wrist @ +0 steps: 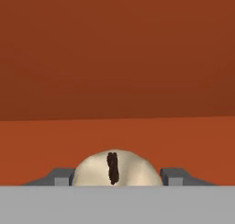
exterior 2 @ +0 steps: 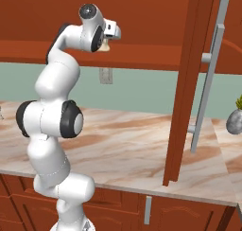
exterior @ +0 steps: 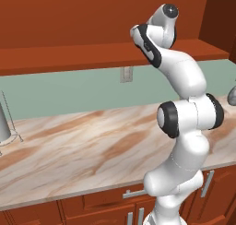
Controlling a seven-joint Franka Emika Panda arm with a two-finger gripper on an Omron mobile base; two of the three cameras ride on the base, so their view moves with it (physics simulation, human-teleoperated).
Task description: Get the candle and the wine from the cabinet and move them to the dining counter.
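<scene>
Cream candle (wrist: pixel 117 169) with its dark wick sits between the gripper (wrist: pixel 117 178) fingertips (wrist: pixel 62 177), on the cabinet (wrist: pixel 114 58) shelf; whether they clamp it cannot be told. Its base is cut off, and no writing shows.

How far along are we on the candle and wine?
Done: the cabinet door stands open. In hand: the hand is inside the cabinet with its fingers either side of the candle; firm grip unclear. Left: carrying it to the dining counter, then the wine.
</scene>
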